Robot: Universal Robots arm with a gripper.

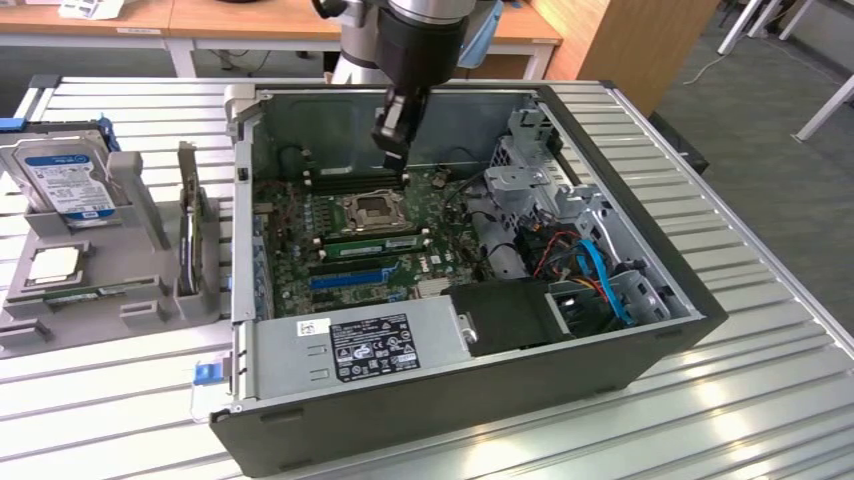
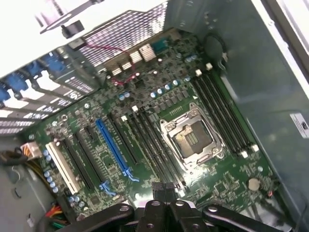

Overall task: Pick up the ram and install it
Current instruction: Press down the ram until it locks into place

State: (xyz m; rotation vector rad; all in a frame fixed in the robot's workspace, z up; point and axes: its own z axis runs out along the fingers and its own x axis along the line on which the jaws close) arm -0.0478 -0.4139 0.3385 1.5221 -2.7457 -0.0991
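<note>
Ram (image 1: 374,241) stands on edge in a memory slot of the motherboard (image 1: 400,262), between the CPU socket (image 1: 370,209) and the blue expansion slot (image 1: 354,277), inside the open computer case (image 1: 674,290) on the slatted worktop (image 1: 787,400). The pincer (image 1: 391,150) hangs above the board with its jaws drawn fully together and holds nothing. In the wrist view the pincer (image 2: 162,191) sits over the ends of the slots beside the socket. A hard drive (image 1: 64,180) stands in a grey tray (image 1: 34,335) at the exterior view's left.
</note>
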